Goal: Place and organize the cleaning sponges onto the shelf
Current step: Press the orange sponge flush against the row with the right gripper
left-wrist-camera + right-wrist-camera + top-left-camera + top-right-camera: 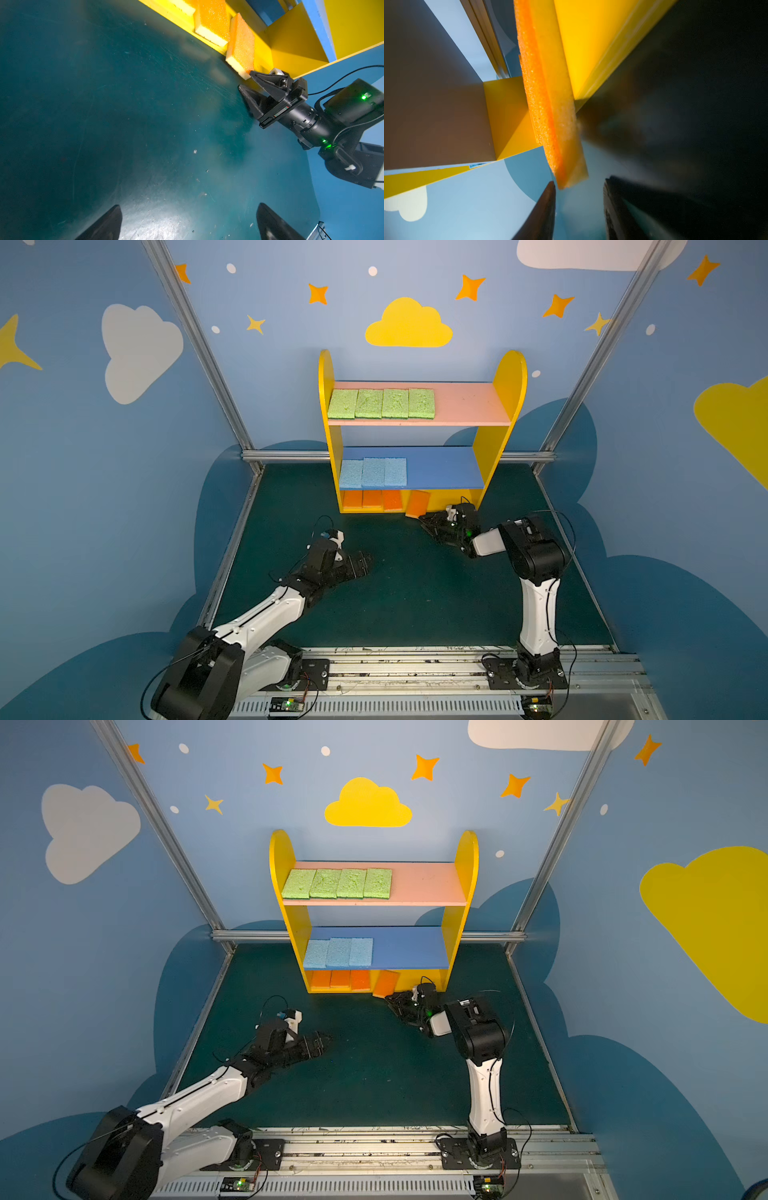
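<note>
One orange sponge overhanging shelf edge, right pincer parted (at its corner), left pincer splayed.

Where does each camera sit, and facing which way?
Top views: high behind left arm and right arm, looking down onto yellow three-tier shelf.
Left wrist: low over teal mat, facing shelf base; open left gripper.
Right wrist: close behind tilted orange-and-yellow sponge; right gripper flanks it.
Shared: both wrist views show that sponge.

4 green sponges on pink board; 3 light-blue sponges on blue board; 4 orange sponges, yellow-backed, at yellow base. Yellow sides. Dark teal floor. Blue walls patterned with white and yellow clouds, orange stars.
</note>
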Controlling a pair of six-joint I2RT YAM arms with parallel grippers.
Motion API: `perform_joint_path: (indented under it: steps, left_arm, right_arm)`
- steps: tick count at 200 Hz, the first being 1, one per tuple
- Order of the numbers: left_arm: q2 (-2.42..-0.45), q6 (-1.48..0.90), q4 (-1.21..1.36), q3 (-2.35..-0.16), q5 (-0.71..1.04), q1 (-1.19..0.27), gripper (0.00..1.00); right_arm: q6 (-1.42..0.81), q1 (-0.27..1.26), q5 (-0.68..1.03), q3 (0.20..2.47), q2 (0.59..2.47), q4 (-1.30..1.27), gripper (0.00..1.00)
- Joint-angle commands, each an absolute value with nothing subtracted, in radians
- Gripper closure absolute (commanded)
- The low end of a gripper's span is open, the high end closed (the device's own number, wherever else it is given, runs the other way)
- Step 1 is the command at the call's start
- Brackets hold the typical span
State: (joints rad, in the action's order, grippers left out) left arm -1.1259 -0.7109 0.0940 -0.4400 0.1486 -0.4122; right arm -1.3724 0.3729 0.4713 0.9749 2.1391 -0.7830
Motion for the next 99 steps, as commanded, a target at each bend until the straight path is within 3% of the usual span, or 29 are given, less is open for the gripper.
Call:
perform_joint_path:
  steps: [1,99]
  left_arm:
    - [-1.104,-0.704,0.065,-0.436,0.135,-0.408,0.01]
    - [-1.099,-0.695,0.050,-0.441,0.130,-0.406,0.01]
  right_arm:
    - [-1.430,0.388,0.396,0.941,2.182,-0.761,0.62]
    - [-1.478,0.393,0.296,0.943,2.185,-0.736,0.65]
